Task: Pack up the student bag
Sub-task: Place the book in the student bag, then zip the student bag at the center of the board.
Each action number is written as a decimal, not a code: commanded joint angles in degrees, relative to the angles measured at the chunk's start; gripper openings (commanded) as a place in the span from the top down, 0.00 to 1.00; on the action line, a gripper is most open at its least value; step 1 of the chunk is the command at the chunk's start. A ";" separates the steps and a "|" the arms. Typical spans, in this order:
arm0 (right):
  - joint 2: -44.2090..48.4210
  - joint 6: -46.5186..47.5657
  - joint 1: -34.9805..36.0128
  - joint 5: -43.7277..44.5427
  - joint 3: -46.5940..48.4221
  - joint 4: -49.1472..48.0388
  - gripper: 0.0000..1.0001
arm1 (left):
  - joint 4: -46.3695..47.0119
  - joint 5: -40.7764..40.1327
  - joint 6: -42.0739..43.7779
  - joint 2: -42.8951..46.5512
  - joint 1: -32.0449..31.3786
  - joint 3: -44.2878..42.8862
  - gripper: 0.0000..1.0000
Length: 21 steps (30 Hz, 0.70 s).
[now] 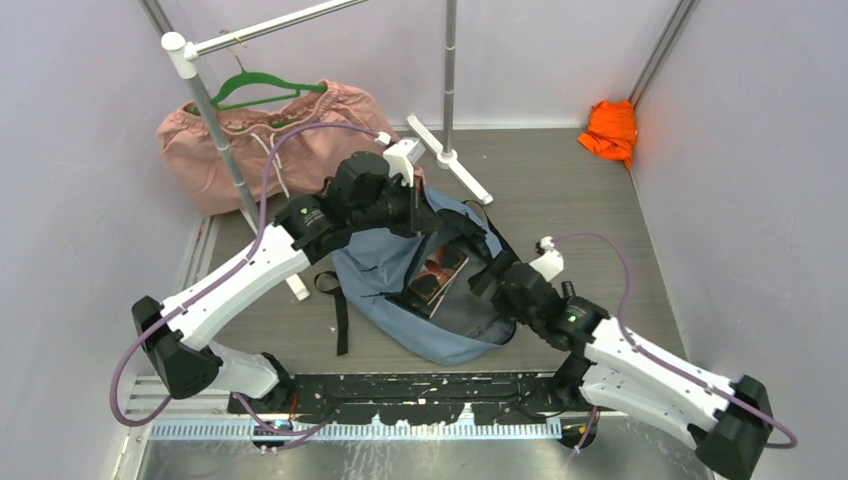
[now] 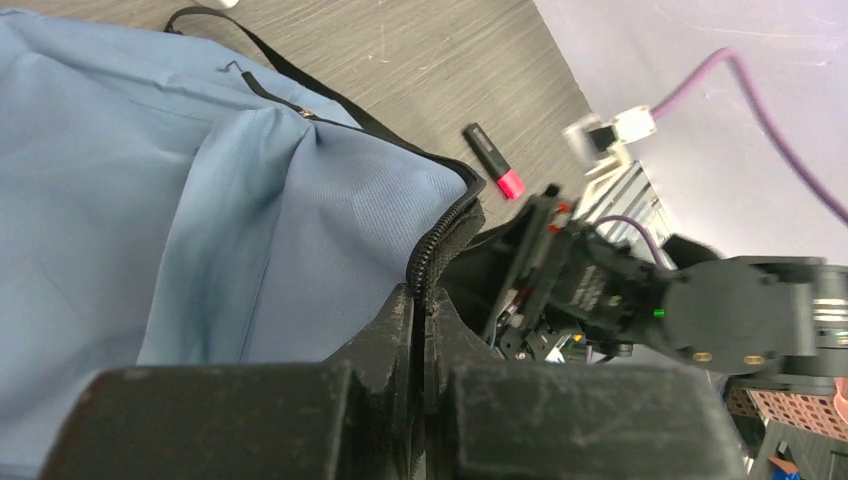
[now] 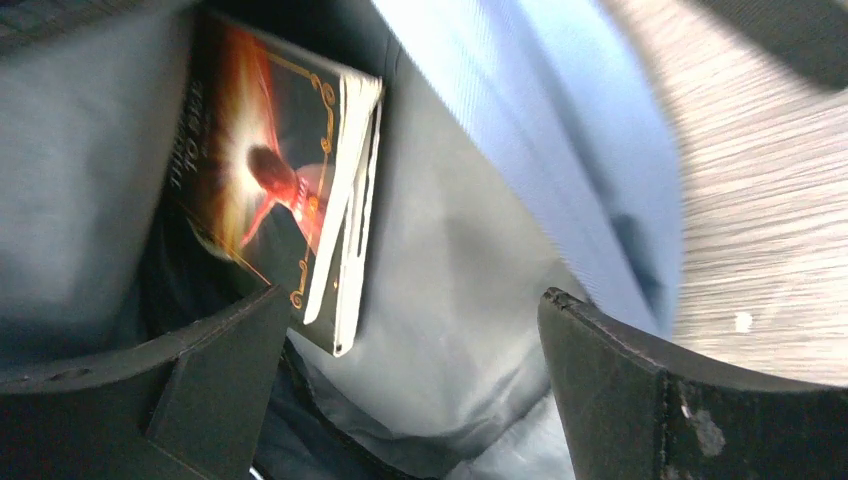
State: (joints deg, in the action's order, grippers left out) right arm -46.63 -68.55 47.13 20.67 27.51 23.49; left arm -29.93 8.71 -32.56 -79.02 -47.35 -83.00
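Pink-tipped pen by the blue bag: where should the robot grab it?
Take the pink-tipped pen across its black middle, coming straight down from above. It lies flat on the table, long and thin, so jaws closing across its narrow width should hold best. It lies apart from the student bag, leaving room either side.

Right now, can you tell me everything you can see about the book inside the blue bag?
The book is a paperback with a dark cover, a glowing red-orange figure and a thin gold border. Its page edges look pale. It lies tilted inside the open blue bag, resting on the grey lining. The right gripper hovers over it with its jaws wide open. I cannot tell whether a finger touches its corner.
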 commanded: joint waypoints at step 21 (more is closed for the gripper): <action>2.42 14.42 -36.80 2.87 18.75 27.92 0.00 | 20.81 14.13 -4.61 -5.40 -10.61 14.45 1.00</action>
State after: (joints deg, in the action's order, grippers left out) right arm -44.25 -64.27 20.27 35.94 45.36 60.64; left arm -17.82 21.06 -34.33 -80.42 -52.05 -68.60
